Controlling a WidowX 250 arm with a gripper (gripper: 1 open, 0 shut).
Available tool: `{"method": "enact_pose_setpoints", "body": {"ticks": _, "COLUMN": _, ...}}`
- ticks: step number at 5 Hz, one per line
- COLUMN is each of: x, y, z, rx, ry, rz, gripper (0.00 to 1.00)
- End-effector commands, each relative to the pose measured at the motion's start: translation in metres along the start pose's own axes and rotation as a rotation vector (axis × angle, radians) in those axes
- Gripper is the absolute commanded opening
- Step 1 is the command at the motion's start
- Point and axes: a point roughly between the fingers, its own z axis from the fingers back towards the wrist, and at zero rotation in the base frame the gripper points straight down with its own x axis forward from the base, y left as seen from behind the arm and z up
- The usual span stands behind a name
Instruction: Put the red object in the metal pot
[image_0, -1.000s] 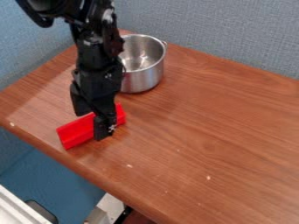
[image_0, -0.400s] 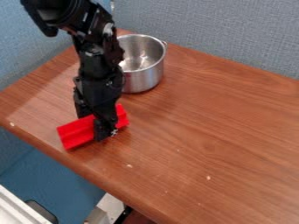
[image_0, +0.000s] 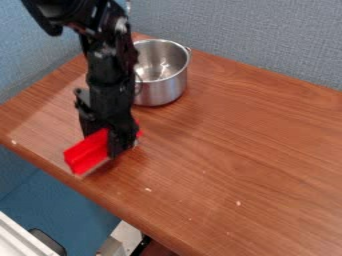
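Note:
The red object (image_0: 86, 156) lies flat on the wooden table (image_0: 227, 130) near its front left edge. Only its lower left end and a bit of its upper right end show. My gripper (image_0: 110, 140) is lowered straight onto its upper right end, with the black fingers on either side of the block. How tightly the jaws stand against it cannot be made out. The metal pot (image_0: 162, 71) stands upright behind the arm at the back of the table, with nothing showing inside it.
The table's left and front edges run close to the red block, with a drop to the floor beyond them. A blue wall stands behind the pot. Bare wood stretches to the right of the arm.
The gripper has shifted a little left, covering more of the red block. Its fingers look closer together. The pot has not moved.

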Motion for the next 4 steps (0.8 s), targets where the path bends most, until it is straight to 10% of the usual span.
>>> {"method": "enact_pose_setpoints", "body": {"ticks": 1, "x": 0.019, "y": 0.009, "z": 0.023, "rx": 0.013, "ry": -0.084, "rz": 0.017, "gripper": 0.00}}
{"method": "enact_pose_setpoints", "body": {"ticks": 3, "x": 0.017, "y": 0.015, "z": -0.012, "rx": -0.035, "ry": -0.038, "rz": 0.023, "gripper": 0.00}}
{"method": "enact_pose_setpoints", "body": {"ticks": 4, "x": 0.011, "y": 0.014, "z": -0.013, "rx": -0.044, "ry": -0.042, "rz": 0.016, "gripper": 1.00}}
